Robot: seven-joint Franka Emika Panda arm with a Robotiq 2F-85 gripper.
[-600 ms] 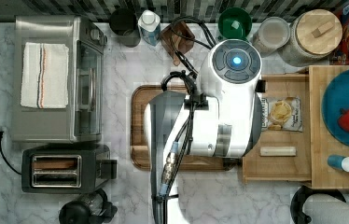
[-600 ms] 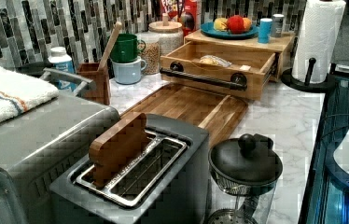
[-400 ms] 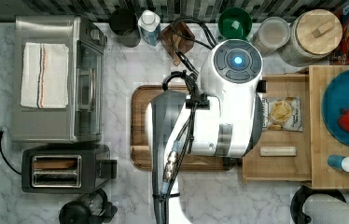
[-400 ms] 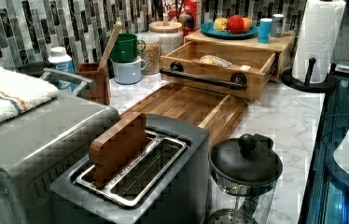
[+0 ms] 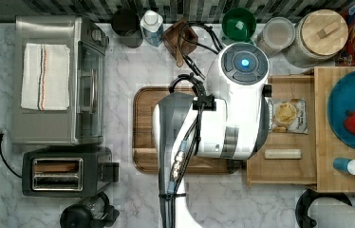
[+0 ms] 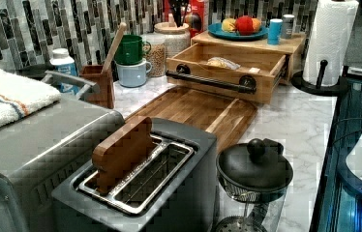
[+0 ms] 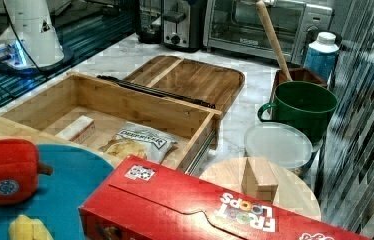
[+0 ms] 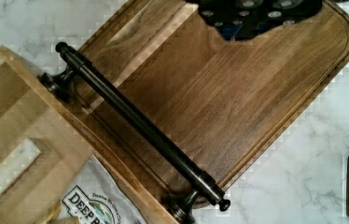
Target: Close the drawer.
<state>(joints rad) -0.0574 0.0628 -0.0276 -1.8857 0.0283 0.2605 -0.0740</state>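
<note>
Marble counter (image 6: 295, 121) below us, and we see the drawer (image 7: 125, 107) pulled open, its black bar handle (image 8: 140, 126) overhanging the cutting board (image 8: 238, 93); we can't tell our gripper's finger state, but the fingers sit well above the counter

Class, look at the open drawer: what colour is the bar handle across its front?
Black. The bar handle on the light-wood drawer shows best in the wrist view.

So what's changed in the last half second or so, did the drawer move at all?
The drawer didn't move. The drawer is still pulled out over the cutting board, chip bag inside, and the arm has shifted slightly to the right in the top view.
</note>
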